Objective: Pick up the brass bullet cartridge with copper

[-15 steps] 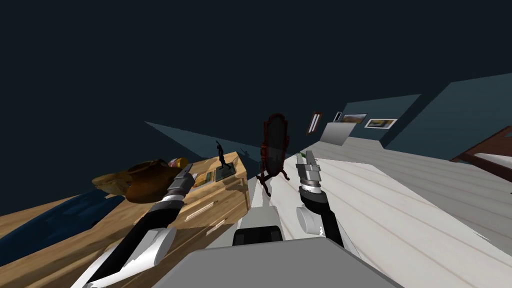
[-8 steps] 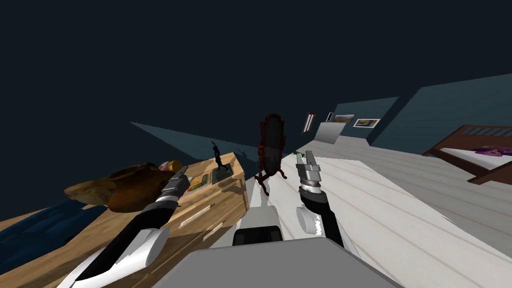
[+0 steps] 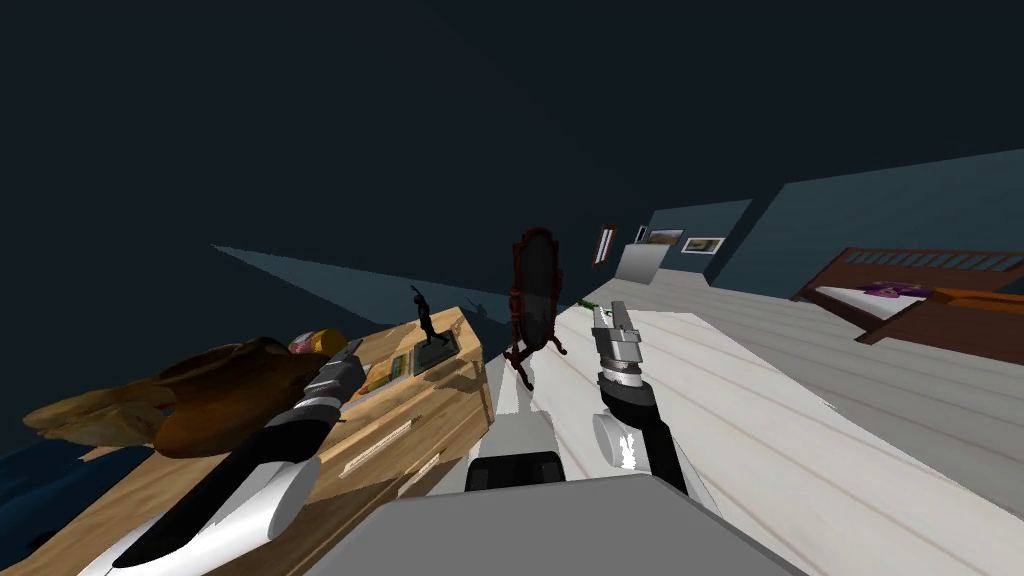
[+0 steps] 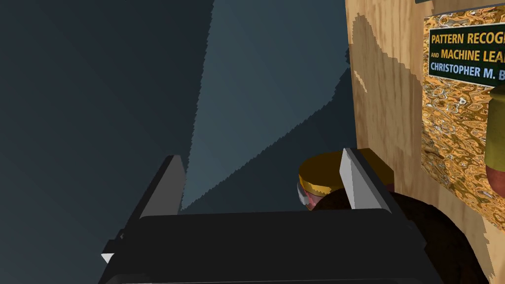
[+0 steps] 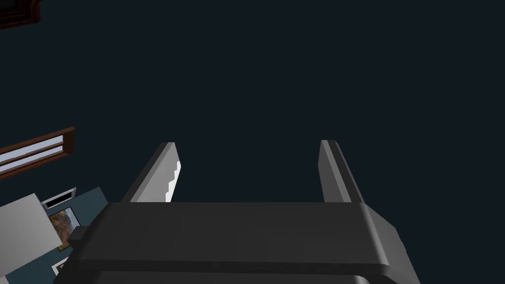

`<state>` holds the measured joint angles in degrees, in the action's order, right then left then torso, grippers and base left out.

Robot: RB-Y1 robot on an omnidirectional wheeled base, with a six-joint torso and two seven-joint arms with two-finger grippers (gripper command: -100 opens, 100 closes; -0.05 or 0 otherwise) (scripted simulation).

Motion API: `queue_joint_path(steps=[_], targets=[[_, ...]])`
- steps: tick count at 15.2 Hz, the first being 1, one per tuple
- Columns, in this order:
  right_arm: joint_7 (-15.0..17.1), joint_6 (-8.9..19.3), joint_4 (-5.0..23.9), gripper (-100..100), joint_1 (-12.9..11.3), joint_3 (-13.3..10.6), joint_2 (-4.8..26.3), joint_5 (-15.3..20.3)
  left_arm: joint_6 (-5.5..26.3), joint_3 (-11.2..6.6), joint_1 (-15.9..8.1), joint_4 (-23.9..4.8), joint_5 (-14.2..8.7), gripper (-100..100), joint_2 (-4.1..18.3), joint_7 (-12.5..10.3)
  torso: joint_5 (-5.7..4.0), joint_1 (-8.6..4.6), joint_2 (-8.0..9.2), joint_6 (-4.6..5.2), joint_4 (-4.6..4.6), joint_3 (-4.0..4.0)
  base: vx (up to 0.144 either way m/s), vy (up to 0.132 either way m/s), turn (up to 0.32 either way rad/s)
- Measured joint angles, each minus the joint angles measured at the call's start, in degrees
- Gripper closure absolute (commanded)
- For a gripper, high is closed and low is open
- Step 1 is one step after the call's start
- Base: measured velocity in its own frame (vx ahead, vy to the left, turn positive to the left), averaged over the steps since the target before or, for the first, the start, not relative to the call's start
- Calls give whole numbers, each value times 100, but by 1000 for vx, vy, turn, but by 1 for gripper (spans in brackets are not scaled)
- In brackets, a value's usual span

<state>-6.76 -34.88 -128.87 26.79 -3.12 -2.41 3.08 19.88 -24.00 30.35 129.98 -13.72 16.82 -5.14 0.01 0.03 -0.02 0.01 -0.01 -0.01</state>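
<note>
An olive-brass cylinder with a reddish copper end, the cartridge (image 4: pixel 495 148), lies on a yellow-patterned book (image 4: pixel 458 123) on the wooden dresser (image 3: pixel 440 385); the picture's edge cuts it off. My left gripper (image 4: pixel 261 170) is open and holds nothing. It hangs off to one side of the cartridge, with a jar with a yellow lid (image 4: pixel 323 177) behind one fingertip. From the head view, the left gripper (image 3: pixel 345 362) is over the dresser top by the jar (image 3: pixel 318 342) and the book (image 3: pixel 390 368). My right gripper (image 3: pixel 610 322) is open and held up over the floor.
A big dark brown, hat-like thing (image 3: pixel 200 400) lies on the dresser beside my left forearm. A black statuette (image 3: pixel 428 320) stands at the dresser's far end. A dark-framed standing mirror (image 3: pixel 533 290) is on the pale plank floor (image 3: pixel 760 420), and a wooden bed (image 3: pixel 930 305) is far right.
My view has swung, so the dresser has slid left and the bed has come further in at the right. My left gripper has stayed by the jar and book.
</note>
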Motion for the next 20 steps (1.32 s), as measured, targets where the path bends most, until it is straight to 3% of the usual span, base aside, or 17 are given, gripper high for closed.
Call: queue_joint_path(steps=[20], targets=[[0, 0, 0, 0, 0, 0, 0, 0, 2277, -1040, -36, -8, -344, -100, -155, -541, 0, -1, 0, 0, 0, 0, 1, 7, -116]])
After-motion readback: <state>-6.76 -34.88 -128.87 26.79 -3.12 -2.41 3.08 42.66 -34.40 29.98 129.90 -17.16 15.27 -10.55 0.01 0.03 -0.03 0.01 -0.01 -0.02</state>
